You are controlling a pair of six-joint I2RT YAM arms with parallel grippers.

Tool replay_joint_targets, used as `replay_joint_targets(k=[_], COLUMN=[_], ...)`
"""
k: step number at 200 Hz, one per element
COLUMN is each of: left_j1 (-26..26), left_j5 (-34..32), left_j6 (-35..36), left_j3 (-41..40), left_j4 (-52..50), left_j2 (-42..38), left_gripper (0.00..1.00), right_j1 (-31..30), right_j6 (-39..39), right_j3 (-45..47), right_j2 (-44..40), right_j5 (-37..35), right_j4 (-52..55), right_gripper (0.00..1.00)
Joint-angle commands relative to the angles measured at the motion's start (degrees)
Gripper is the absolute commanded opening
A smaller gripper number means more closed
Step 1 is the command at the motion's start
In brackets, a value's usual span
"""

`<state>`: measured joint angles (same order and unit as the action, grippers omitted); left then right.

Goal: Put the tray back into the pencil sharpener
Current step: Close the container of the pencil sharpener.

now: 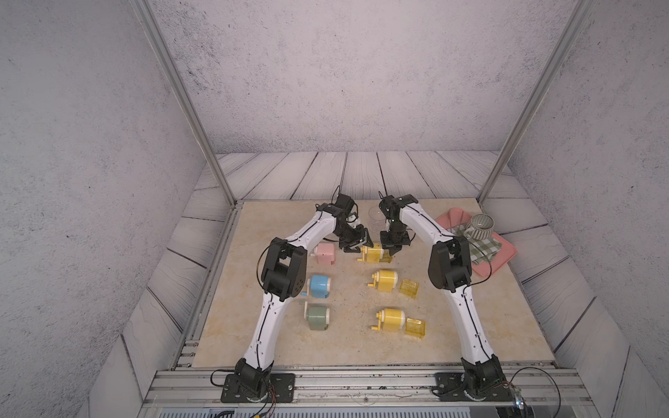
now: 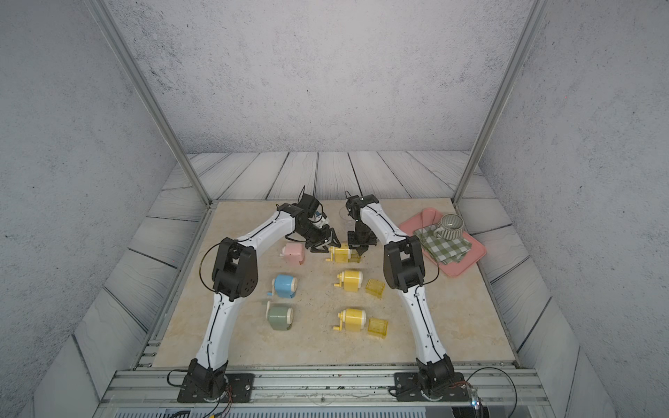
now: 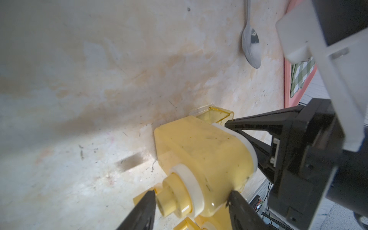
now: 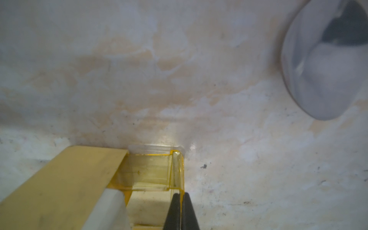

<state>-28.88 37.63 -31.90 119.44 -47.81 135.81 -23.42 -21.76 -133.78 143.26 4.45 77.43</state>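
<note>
My left gripper (image 3: 192,194) straddled the far yellow pencil sharpener (image 3: 201,147) near its crank end, while my right gripper (image 4: 180,196) pinched the end wall of the tray (image 4: 151,169), which sat partway inside it.

Both grippers crowd the far sharpener (image 1: 373,252) — the left gripper (image 1: 356,248) straddles its crank end, the right gripper (image 1: 394,250) pinches the tray (image 4: 151,171) wall at the other end — so neither side is open there. Beyond it stand a glass (image 1: 374,215) and a spoon (image 3: 251,47). An open lane runs between the pink sharpener (image 1: 324,253), blue sharpener (image 1: 319,286) and green sharpener (image 1: 318,317) and the mid sharpener (image 1: 385,280) and near sharpener (image 1: 392,319) with their loose trays (image 1: 409,288). The near bench (image 1: 325,347) strip is bare; a platter (image 1: 503,257) with mug (image 1: 479,226) fills the far right corner
</note>
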Motion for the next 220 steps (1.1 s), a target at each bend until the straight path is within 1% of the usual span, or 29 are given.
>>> replay_joint_targets(k=[1,53,131,171,206,220], left_j1=[0.32,0.32,0.22,0.23,0.32,0.36], left_j5=[-0.32,-0.19,0.25,0.1,-0.1,-0.1], left_j6=[1.02,0.8,0.73,0.99,1.31,1.39], left_j3=[0.25,0.16,-0.08,-0.32,-0.36,-0.38], left_j4=[-2.11,-1.96,-1.79,-2.0,-2.37,-2.46], left_j2=[1.46,1.63,1.87,1.83,1.68,1.59], left_gripper=[0.62,0.62,0.6,0.6,0.6,0.6], right_j1=[-0.53,-0.54,-0.47,-0.54,-0.14,0.11], right_j6=[0.87,-0.45,-2.11,-2.28,-3.0,-3.48], right_j3=[2.02,1.94,4.34,4.75,5.66,6.51], right_j2=[-0.27,-0.16,-1.44,-1.94,-3.2,-4.13], right_j5=[1.92,4.54,8.93,9.43,8.91,8.99], right_j4=[-0.06,-0.65,-3.26,-3.73,-4.43,-5.12], right_gripper=[0.0,0.0,0.0,0.0,0.11,0.14])
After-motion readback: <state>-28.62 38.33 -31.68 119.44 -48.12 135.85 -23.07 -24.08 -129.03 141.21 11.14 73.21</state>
